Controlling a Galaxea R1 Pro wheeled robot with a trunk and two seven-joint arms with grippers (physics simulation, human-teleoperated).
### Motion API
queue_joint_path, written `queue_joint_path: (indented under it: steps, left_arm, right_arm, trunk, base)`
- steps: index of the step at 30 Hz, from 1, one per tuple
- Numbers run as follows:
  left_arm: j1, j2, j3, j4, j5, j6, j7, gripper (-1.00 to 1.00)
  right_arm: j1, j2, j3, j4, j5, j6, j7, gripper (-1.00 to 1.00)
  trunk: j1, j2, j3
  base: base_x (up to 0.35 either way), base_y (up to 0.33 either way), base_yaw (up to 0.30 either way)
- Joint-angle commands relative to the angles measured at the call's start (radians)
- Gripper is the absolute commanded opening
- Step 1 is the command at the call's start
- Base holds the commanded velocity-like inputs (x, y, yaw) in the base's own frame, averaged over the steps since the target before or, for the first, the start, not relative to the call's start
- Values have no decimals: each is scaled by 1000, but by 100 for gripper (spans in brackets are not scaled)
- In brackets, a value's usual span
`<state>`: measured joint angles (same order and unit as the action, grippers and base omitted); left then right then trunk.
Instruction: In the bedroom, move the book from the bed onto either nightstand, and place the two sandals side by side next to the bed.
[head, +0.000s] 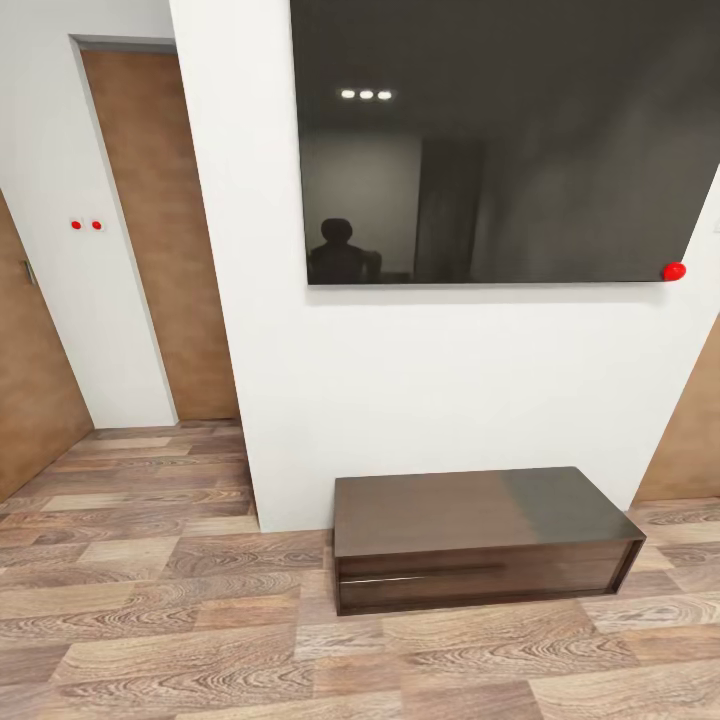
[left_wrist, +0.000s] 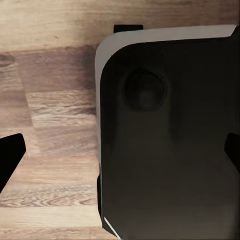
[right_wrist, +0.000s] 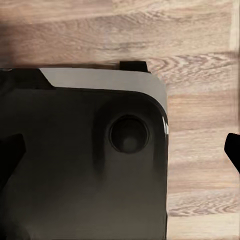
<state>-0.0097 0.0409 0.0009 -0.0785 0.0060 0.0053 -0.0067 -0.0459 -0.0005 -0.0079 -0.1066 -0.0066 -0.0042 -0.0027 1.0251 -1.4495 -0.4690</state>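
Three views, and none of them has the book, bed, nightstand or sandals in it, so I cannot tell where those things are.

From the head view, a white wall (head: 400, 400) fills the middle of the frame, with a large dark glossy panel (head: 500, 150) mounted across the upper right. Three small ceiling lights and a dim seated-looking silhouette are mirrored in it. A small red ball (head: 674, 270) sits at the panel's lower right corner. Below it, at lower centre-right, a long low dark-wood bench cabinet (head: 480, 540) stands on the wood-plank floor (head: 150, 620), its back against the wall. At the upper left a brown door (head: 160, 240) is set back in a recess, and two red dots (head: 86, 225) mark the white wall strip beside it.

The wrist views give what the head view lacks: the robot's own body. In the left wrist view the left gripper (left_wrist: 120, 155) has its dark fingertips (left_wrist: 10, 155) at the frame's far side edges, jaws spread wide with nothing between them, above a black, white-rimmed base shell (left_wrist: 170, 150) and plank floor. In the right wrist view the right gripper (right_wrist: 120, 155) is likewise spread wide and empty, over the same kind of black shell (right_wrist: 80, 170) bearing a round recess.
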Motion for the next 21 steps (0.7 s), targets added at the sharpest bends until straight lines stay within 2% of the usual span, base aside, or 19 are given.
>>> queue_joint_path:
  steps: [1,9,21]
  left_arm:
    - [-5,1,0,-7,0,1,0,100]
    - [-19,6,1,-28,0,1,3,100]
    - [-22,-2,1,-33,3,2,4,100]
  right_arm:
    - [-1,0,-1,-18,-1,0,0,100]
    - [-1,-2,-1,-94,-1,5,-2,100]
    - [-17,-2,-1,-115,-1,15,-5,100]
  trunk:
    - [0,-1,-1]
    - [0,-1,-1]
    - [0,-1,-1]
  base:
    - [0,0,0]
    - [0,0,0]
    - [0,0,0]
